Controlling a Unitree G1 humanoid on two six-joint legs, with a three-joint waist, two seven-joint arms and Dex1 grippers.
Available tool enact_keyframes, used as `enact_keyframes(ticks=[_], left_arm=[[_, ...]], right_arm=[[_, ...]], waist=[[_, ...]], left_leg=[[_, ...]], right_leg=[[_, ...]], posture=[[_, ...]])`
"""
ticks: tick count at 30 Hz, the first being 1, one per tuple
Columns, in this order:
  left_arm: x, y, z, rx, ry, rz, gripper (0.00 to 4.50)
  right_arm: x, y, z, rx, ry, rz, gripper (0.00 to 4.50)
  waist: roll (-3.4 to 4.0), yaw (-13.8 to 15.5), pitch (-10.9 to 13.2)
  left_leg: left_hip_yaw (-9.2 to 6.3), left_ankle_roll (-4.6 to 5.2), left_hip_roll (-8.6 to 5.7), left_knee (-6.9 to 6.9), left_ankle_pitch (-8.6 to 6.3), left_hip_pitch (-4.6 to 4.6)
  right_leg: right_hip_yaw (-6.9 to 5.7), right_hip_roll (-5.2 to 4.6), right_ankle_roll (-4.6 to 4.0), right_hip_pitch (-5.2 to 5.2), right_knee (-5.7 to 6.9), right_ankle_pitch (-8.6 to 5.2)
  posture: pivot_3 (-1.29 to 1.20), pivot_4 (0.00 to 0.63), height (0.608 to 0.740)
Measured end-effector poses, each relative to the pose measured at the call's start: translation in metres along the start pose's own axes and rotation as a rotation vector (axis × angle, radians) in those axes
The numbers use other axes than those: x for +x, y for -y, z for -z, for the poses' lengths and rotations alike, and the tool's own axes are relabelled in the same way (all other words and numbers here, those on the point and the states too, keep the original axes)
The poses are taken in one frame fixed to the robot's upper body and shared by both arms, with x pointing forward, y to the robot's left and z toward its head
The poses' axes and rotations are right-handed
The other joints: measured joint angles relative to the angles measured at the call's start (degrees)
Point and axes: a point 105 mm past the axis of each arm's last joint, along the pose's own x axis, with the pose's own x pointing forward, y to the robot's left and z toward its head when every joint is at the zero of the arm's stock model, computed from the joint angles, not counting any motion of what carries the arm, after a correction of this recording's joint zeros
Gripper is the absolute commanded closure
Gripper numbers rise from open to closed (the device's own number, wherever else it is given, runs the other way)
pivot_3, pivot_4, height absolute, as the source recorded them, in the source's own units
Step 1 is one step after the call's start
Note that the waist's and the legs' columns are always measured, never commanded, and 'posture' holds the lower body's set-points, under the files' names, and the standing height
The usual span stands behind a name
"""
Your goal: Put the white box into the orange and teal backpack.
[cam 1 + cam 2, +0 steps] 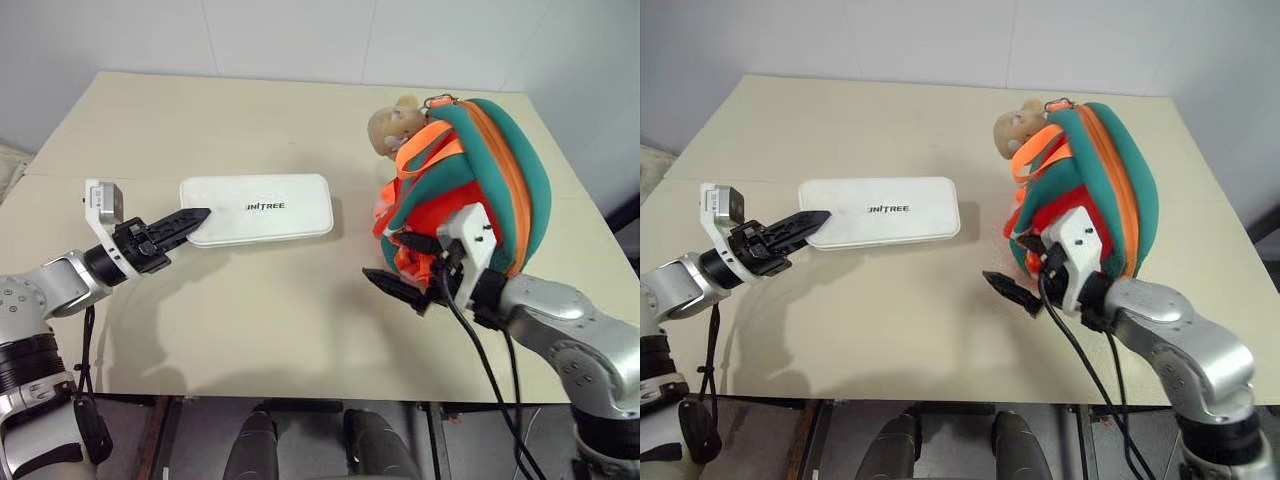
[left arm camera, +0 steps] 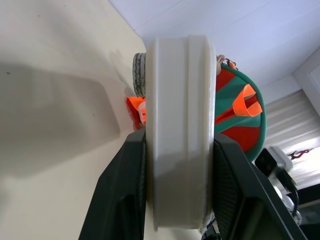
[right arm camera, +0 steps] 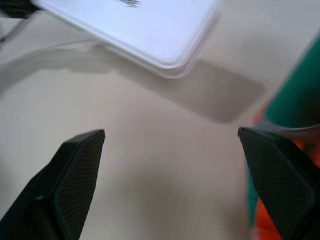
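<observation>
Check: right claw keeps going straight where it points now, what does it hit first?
Probably the white box, held by the left claw. The open right claw aims at its near corner over bare table; depth unclear.

I take this for a robot test room or lab, not a home. I stand at 1 plain beige table [image 1: 300,320] with a bare matte top, set close to smooth white wall panels [image 1: 300,35] on the far side, their seams running straight up. Nothing decorates the walls. In my left claw and on the tabletop are just 2 props: a white box [image 1: 258,208] lettered "UNITREE", the sort of branded case a robotics bench would have, and an orange and teal backpack [image 1: 470,185] at the right. Black cables [image 1: 480,360] trail from my right arm, which suits a wired test rig.
</observation>
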Motion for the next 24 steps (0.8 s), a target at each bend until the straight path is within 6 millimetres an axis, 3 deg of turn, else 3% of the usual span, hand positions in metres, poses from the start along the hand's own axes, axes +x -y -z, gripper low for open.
enact_keyframes(ticks=[8, 17, 24], left_arm=[[-0.005, 0.001, -0.001, 0.002, 0.018, -0.012, 3.17], [-0.007, -0.001, 0.000, -0.001, 0.019, -0.026, 3.17], [-0.006, -0.001, 0.000, -0.002, 0.015, -0.026, 3.17]], right_arm=[[0.013, 0.027, 0.000, -0.010, 0.038, 0.194, 0.00], [-0.001, 0.026, 0.000, -0.033, 0.027, 0.181, 0.00], [0.006, 0.037, -0.005, -0.004, 0.084, 0.289, 0.00]], waist=[[0.03, 0.0, 0.0], [0.04, 0.0, 0.0], [0.06, -0.2, 0.0]], left_leg=[[0.00, 0.00, 0.00, -0.05, 0.00, 0.01], [0.00, 0.00, 0.00, -0.04, 0.00, 0.02], [0.00, -0.01, 0.00, -0.04, 0.00, 0.02]], right_leg=[[0.00, 0.00, 0.05, -0.03, 0.04, 0.03], [-0.01, 0.00, 0.14, -0.01, 0.04, 0.07], [0.00, 0.00, 0.11, -0.03, 0.04, 0.06]], posture=[[0.00, 0.150, 0.740], [0.00, 0.150, 0.740], [0.00, 0.150, 0.740]])
